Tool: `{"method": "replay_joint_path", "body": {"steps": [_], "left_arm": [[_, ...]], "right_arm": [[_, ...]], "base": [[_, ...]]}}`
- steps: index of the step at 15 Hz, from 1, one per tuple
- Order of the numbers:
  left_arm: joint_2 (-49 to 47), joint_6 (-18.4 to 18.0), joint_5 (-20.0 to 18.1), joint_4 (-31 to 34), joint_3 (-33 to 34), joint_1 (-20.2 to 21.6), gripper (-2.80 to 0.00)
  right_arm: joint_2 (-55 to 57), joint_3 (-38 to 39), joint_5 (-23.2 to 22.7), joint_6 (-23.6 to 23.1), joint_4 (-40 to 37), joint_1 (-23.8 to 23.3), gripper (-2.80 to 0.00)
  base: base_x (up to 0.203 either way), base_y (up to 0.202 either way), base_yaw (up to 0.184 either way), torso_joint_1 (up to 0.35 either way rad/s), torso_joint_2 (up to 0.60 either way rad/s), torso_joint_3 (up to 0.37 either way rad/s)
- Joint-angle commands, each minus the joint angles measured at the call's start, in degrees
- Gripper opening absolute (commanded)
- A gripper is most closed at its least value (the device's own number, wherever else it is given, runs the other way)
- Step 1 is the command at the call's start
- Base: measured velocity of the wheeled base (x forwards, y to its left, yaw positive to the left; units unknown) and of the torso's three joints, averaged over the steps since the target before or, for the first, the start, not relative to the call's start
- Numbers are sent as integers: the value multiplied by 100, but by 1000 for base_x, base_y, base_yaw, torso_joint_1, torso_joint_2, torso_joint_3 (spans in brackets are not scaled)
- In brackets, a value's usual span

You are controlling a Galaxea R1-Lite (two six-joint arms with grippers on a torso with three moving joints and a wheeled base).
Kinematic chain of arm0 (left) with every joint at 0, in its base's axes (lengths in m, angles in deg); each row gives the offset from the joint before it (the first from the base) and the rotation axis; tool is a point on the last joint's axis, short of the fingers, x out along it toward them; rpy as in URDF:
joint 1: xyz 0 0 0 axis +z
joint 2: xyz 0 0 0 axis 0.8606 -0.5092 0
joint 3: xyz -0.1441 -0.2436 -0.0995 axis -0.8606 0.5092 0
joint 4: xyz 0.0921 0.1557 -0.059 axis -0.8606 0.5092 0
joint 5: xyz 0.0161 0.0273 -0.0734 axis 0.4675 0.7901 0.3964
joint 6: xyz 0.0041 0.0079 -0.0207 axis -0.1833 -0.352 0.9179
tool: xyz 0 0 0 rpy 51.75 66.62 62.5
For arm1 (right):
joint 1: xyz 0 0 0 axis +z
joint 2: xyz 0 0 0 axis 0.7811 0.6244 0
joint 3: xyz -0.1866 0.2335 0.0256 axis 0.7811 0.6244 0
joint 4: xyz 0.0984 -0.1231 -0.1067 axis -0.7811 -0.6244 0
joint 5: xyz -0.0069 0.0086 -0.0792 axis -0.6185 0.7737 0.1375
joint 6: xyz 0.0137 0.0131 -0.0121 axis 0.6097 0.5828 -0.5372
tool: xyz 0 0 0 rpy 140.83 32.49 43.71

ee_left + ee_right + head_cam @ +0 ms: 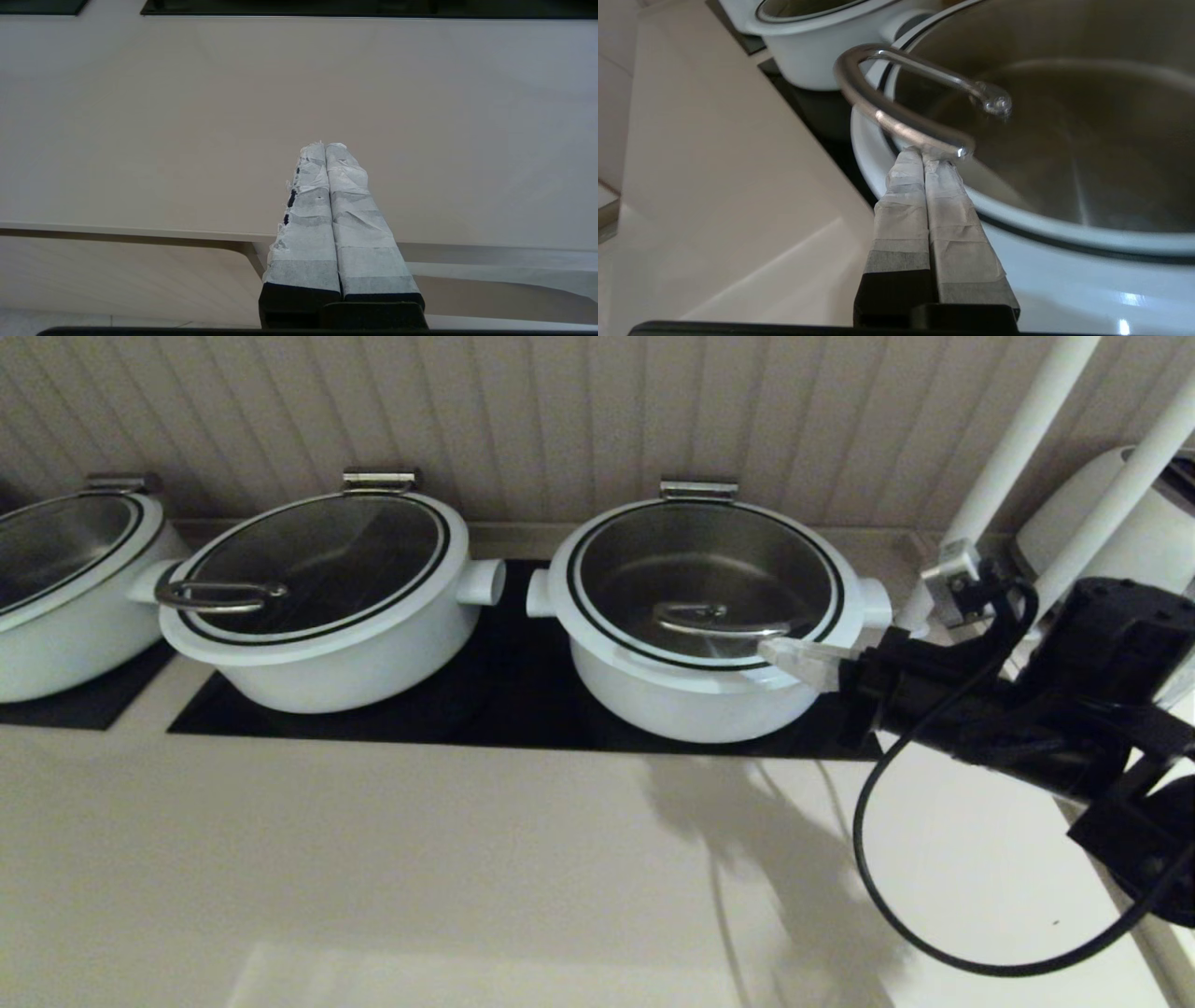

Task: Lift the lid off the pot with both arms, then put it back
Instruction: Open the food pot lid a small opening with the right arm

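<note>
Steel handle (896,116) of lid (705,581) touching right tool (923,156) tips, clenched empty; pot (691,695) at bench (373,859) back-right; left tool (325,148) clenched, over bench front edge.

Dim warm light; soft arm shadow falls on beige counter (467,859). Small glare spots on white pot rim (1120,298). Curved steel handle (896,116) slightly blurred.

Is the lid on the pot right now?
On: the lid sits flat on the pot; the shut right pincer reaches over its rim.
</note>
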Motion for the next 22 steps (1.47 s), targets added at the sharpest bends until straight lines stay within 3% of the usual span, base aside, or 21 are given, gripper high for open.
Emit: {"method": "replay_joint_path", "body": {"steps": [1,7,15,22], "left_arm": [[-6,0,2,-2,0,1,-280],[-6,-1,2,-2,0,1,-280],[2,-9,2,-8,0,1,-280],[-6,-191,-31,-21,-9,1,-280]], "right_arm": [[181,-200,18,1,39,90,-280],[629,-687,308,-6,60,478,-280],[648,-1075,1081,12,45,425,-280],[392,-1090,1084,12,-164,425,-280]], "base": [[0,0,0,0,0,0],[0,0,0,0,0,0],[0,0,0,0,0,0],[0,0,0,0,0,0]]}}
